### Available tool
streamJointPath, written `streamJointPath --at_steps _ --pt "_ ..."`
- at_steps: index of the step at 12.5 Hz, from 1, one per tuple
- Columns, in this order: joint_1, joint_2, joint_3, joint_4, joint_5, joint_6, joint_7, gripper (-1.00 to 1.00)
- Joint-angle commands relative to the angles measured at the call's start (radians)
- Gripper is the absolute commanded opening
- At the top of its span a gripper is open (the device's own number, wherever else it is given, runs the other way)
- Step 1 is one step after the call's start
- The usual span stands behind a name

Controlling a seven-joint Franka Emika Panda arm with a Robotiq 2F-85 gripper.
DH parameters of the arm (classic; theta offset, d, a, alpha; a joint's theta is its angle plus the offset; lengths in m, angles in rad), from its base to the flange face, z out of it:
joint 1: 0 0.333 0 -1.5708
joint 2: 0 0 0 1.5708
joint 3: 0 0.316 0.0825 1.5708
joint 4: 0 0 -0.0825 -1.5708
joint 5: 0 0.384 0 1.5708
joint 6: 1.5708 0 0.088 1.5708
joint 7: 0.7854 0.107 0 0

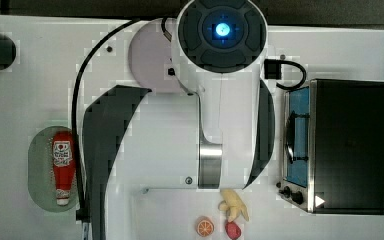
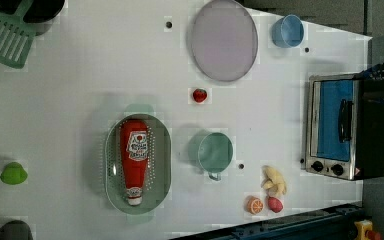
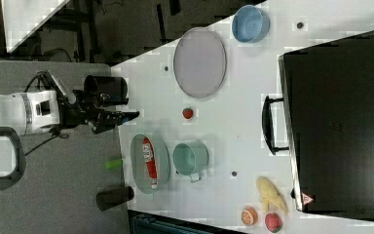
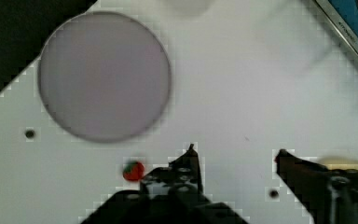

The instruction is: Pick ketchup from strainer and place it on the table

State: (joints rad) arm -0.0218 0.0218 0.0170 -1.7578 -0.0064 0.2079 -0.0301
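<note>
The ketchup [image 2: 134,157] is a red squeeze bottle with a white cap. It lies lengthwise in the pale green strainer [image 2: 163,150], also seen in the top view as ketchup [image 1: 64,165] in strainer [image 1: 39,170]. In the right view my gripper [image 3: 132,115] hangs high over the table [image 2: 55,100], well apart from the ketchup [image 3: 149,162]. In the wrist view the gripper [image 4: 237,154] stands open with nothing between its fingers, over bare table beside a strawberry [image 4: 134,170] and the plate [image 4: 105,77].
A green cup [image 2: 215,152] stands just beside the strainer. A grey-lilac plate [image 2: 223,40], blue cup [image 2: 287,31] and strawberry [image 2: 199,95] lie further off. A toaster oven [image 2: 340,127] fills the left view's right side, with banana [image 2: 274,181] and orange [image 2: 254,205] nearby.
</note>
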Motion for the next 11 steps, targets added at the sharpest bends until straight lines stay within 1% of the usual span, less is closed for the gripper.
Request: streamJointPath --at_steps 1,2,3,6,8,11 --pt "-0.105 -0.217 0.046 -0.138 0.04 -0.11 0.016 0.58" --pt "-0.102 -0.215 0.057 -0.138 0.041 -0.109 0.016 0.81" --pt "-0.095 -0.213 0.075 -0.138 0.045 -0.108 0.016 0.99" --pt "-0.062 -0.192 0.177 -0.138 0.051 -0.099 0.016 1.0" --pt "-0.04 -0.169 0.272 -0.138 0.051 -0.07 0.017 1.0" --pt "-0.022 -0.117 0.426 -0.138 0.05 0.016 0.018 1.0"
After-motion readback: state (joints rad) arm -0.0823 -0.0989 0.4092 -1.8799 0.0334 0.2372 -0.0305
